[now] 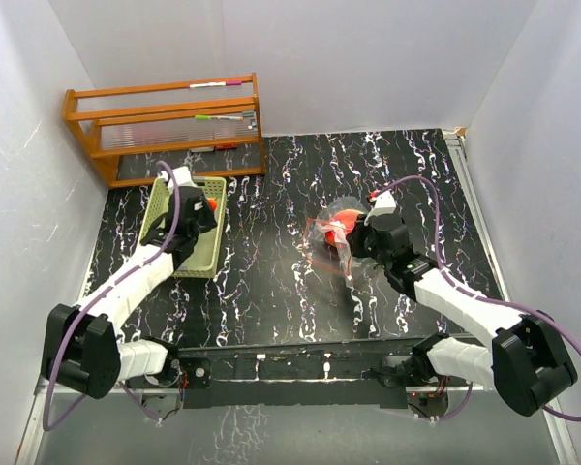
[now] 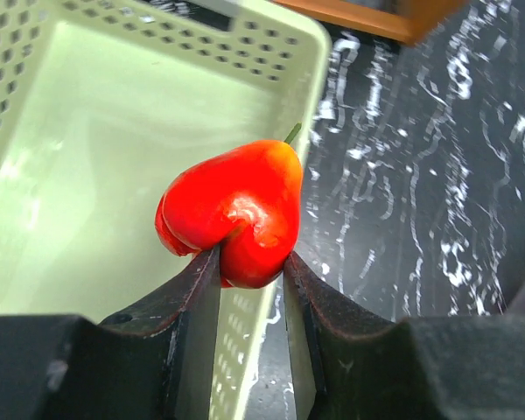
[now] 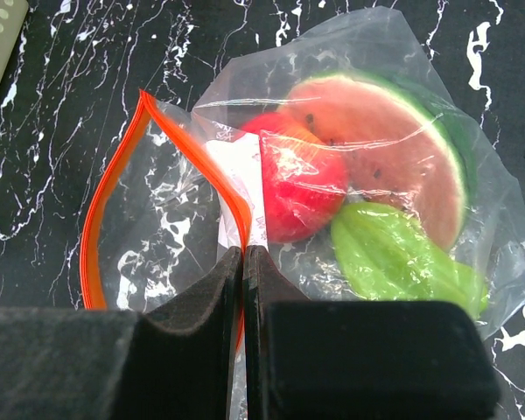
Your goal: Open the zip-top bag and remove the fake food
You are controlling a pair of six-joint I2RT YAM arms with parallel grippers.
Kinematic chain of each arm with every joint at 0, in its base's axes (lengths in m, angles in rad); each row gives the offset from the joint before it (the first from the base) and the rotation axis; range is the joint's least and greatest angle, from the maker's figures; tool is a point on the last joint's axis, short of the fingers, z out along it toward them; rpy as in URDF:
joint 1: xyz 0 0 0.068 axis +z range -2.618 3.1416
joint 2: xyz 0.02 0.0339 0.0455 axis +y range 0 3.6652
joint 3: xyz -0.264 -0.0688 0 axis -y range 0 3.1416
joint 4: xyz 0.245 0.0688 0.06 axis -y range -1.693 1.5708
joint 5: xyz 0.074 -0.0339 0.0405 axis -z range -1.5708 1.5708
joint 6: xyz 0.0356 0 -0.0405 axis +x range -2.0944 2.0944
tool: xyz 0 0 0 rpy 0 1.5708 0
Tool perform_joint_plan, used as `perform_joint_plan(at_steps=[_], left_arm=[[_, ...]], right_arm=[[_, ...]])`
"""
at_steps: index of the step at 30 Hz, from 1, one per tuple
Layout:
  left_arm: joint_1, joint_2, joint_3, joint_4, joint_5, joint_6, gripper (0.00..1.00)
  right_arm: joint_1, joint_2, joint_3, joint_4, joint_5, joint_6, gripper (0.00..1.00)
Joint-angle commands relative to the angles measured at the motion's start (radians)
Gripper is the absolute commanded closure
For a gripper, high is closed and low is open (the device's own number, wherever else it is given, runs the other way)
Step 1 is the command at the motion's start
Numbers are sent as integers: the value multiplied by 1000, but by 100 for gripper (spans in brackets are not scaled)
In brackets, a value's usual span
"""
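The clear zip-top bag lies on the dark marbled table, its red zip strip gaping open; it also shows in the top view. Inside it are a watermelon slice, a red round fruit and a green piece. My right gripper is shut on the bag's zip edge, by the white label. My left gripper is shut on a red fruit and holds it over the near right rim of the pale green basket, seen from above in the top view.
The pale green slotted basket stands at the left of the table. A wooden rack with pens stands at the back left against the wall. White walls close in the table on three sides.
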Motion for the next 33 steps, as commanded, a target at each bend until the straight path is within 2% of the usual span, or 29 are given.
perform_joint_plan(at_steps=[1, 5, 12, 13, 14, 17, 19, 20, 23, 26, 29, 33], left_arm=[[81, -11, -35, -7, -40, -113, 100], [126, 70, -14, 13, -22, -137, 100], [139, 240, 86, 48, -7, -164, 100], [139, 263, 105, 41, 0, -168, 97], [138, 286, 119, 31, 5, -170, 92], [139, 286, 124, 40, 3, -177, 45], [138, 263, 109, 56, 5, -172, 27], [138, 248, 106, 58, 12, -167, 24], [132, 177, 89, 51, 6, -160, 21], [102, 82, 65, 72, 27, -137, 25], [31, 6, 37, 126, 98, -101, 28], [-108, -41, -40, 279, 264, -98, 34]], right_arm=[[-3, -11, -19, 89, -6, 9, 92], [-3, -10, -38, 107, -27, 33, 92], [-4, -28, -37, 95, -51, 37, 92], [-4, -33, -35, 89, -49, 35, 92], [-4, -38, -37, 85, -47, 35, 92], [-4, -44, -41, 83, -46, 32, 92], [-4, -42, -45, 83, -46, 34, 92], [-5, -40, -45, 85, -49, 35, 92], [-3, -27, -46, 97, -52, 36, 92], [-3, -15, -33, 99, -63, 35, 92], [-4, -20, -17, 100, -76, 36, 93], [-3, -32, -2, 102, -100, 44, 92]])
